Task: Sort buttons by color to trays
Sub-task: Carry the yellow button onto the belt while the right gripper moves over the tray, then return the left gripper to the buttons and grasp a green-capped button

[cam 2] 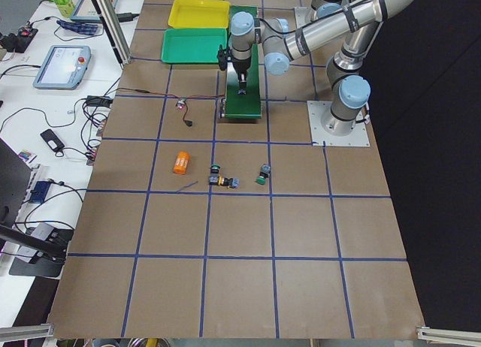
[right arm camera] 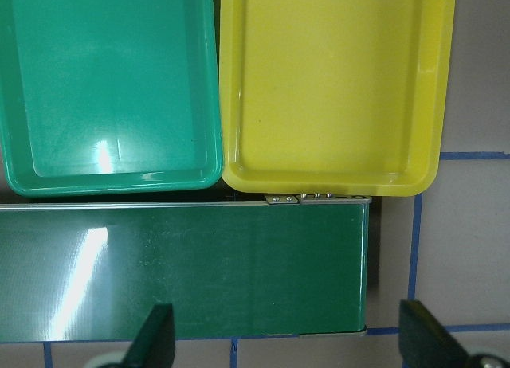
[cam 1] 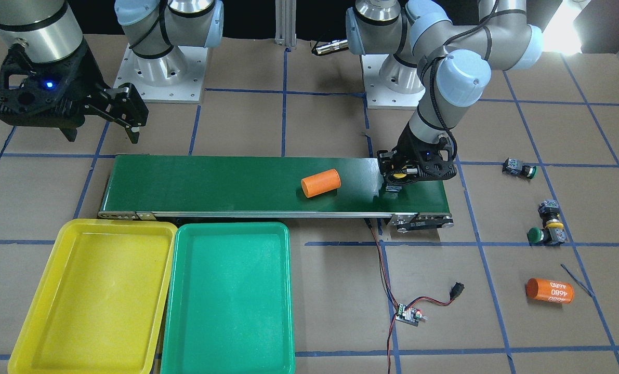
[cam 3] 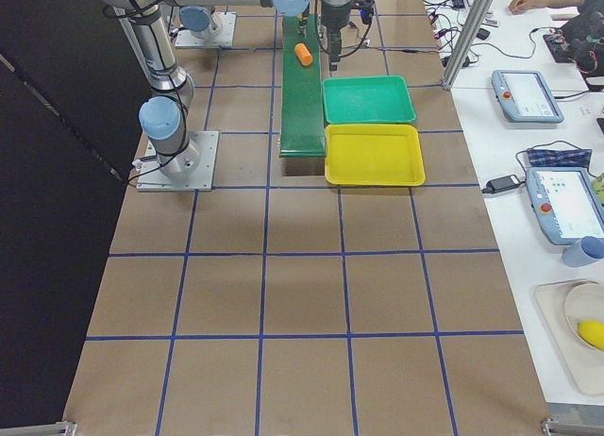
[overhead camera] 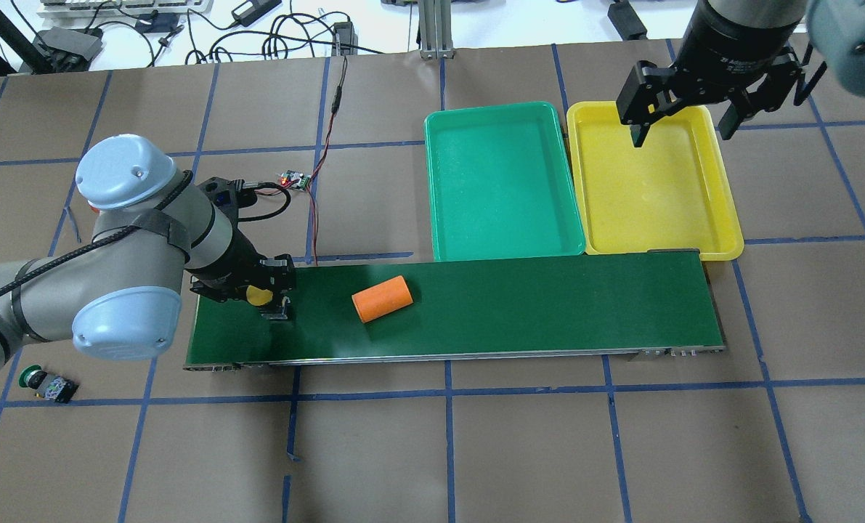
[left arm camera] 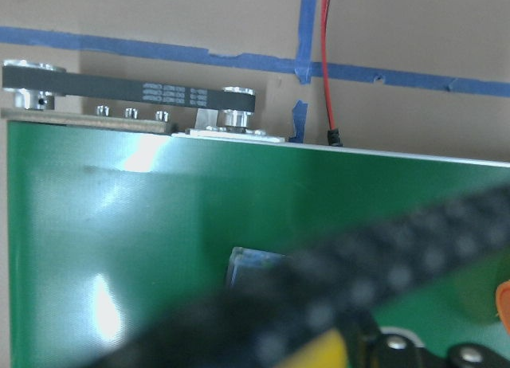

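My left gripper (cam 1: 396, 181) (overhead camera: 271, 296) is opening around a yellow-capped button (overhead camera: 260, 295) low over the conveyor belt's (cam 1: 210, 182) end; I cannot tell if the button touches the belt. My right gripper (overhead camera: 685, 120) (right arm camera: 287, 344) hangs open and empty above the yellow tray's (overhead camera: 650, 189) far edge. The yellow tray (cam 1: 96, 301) and the green tray (cam 1: 231, 301) (overhead camera: 501, 181) lie side by side against the belt, both empty. On the table beyond the left arm lie a green button (cam 1: 519, 169), another green button (cam 1: 537, 236) and a yellow button (cam 1: 552, 218) touching it.
An orange cylinder (cam 1: 320, 183) (overhead camera: 381, 298) lies on the belt near the left gripper. A second orange cylinder (cam 1: 549, 291) lies on the table past the loose buttons. A small circuit board (cam 1: 408, 314) with red and black wires sits near the belt's end.
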### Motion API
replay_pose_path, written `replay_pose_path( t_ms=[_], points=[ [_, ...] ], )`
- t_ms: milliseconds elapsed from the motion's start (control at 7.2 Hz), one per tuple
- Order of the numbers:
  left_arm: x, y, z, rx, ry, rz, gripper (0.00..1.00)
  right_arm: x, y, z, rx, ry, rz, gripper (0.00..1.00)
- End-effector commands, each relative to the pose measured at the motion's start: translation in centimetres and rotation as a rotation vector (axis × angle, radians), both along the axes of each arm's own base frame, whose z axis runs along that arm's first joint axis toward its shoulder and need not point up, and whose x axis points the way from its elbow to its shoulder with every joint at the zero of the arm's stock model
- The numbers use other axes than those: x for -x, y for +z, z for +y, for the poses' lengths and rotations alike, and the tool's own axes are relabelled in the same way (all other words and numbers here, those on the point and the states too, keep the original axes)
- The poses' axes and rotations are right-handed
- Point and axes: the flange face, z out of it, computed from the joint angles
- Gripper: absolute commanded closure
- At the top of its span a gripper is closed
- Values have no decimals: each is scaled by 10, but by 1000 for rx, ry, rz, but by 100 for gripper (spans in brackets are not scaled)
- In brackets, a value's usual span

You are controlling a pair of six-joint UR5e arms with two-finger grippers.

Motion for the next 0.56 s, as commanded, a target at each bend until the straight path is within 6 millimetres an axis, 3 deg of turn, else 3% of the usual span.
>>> replay_pose_path(
  t_ms=[0,139,417],
  points=[
    [-11,43,-18,-18,22,1,0,1,-5,8,15,24,10,0],
    [-43,66,-32,-52,72,5,0,1,-7,16,10,26,11,0],
    [-128,63,-33,-86,49,-36,0,0,-30,28,-33,18,1,0]
  ],
)
